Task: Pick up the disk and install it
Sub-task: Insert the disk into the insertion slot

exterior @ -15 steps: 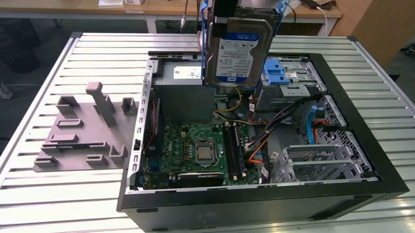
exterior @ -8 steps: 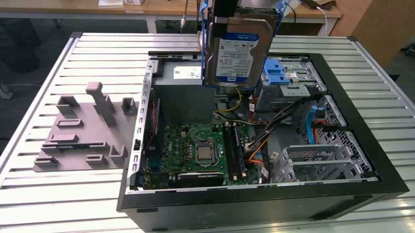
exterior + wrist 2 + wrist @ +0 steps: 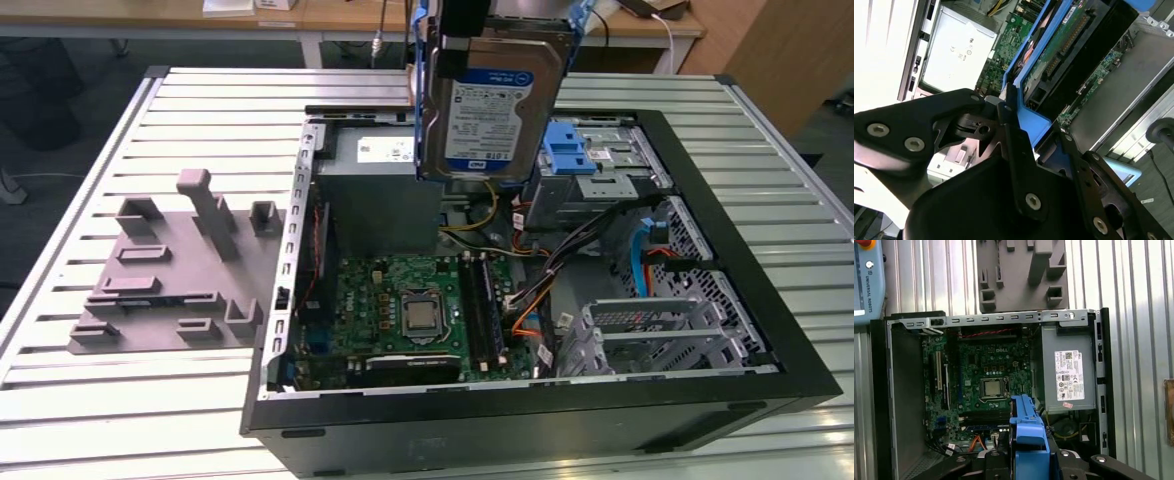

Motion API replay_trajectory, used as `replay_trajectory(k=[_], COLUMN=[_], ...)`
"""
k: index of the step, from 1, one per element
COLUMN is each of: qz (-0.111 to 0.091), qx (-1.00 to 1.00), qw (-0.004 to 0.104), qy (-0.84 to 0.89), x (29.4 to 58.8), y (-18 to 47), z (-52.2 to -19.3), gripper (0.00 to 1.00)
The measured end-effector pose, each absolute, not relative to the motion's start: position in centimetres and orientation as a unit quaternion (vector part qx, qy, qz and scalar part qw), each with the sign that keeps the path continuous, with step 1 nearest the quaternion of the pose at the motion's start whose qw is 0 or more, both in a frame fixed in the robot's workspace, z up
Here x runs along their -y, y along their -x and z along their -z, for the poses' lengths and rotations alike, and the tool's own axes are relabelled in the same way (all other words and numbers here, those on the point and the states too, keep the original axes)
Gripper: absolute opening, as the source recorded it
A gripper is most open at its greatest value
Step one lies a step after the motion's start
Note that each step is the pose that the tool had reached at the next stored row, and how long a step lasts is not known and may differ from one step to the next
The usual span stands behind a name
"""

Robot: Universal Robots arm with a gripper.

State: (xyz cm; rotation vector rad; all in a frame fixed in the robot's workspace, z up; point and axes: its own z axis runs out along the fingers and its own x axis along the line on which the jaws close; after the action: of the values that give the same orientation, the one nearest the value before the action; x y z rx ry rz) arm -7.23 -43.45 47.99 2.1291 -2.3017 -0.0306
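The disk (image 3: 487, 100) is a silver hard drive with a blue-and-white label and a blue plastic frame. It hangs upright in the air over the back of the open computer case (image 3: 747, 300), its label facing the exterior camera. My gripper (image 3: 483, 22) is shut on its upper end. In the second wrist view the black fingers (image 3: 1013, 145) clamp the blue frame, and the disk's (image 3: 1064, 45) green circuit board faces the camera. The first wrist view looks down past the gripper (image 3: 1029, 462) and the blue frame of the disk (image 3: 1028, 427) into the case.
Inside the case are a grey power supply box with a white sticker (image 3: 380, 165), a green motherboard (image 3: 414, 310), loose cables, and a silver drive cage with a blue latch (image 3: 587, 150). Another metal cage (image 3: 654, 330) sits nearer the front. A grey plastic fixture (image 3: 174, 270) lies on the slatted table (image 3: 134, 400).
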Motion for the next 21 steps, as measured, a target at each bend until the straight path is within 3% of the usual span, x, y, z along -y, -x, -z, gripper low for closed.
replay_trajectory(k=[21], qz=[0.01], qx=[0.734], qw=[0.003], qy=[-0.679], x=[46.6], y=[7.2], z=[-48.0], gripper=[0.37])
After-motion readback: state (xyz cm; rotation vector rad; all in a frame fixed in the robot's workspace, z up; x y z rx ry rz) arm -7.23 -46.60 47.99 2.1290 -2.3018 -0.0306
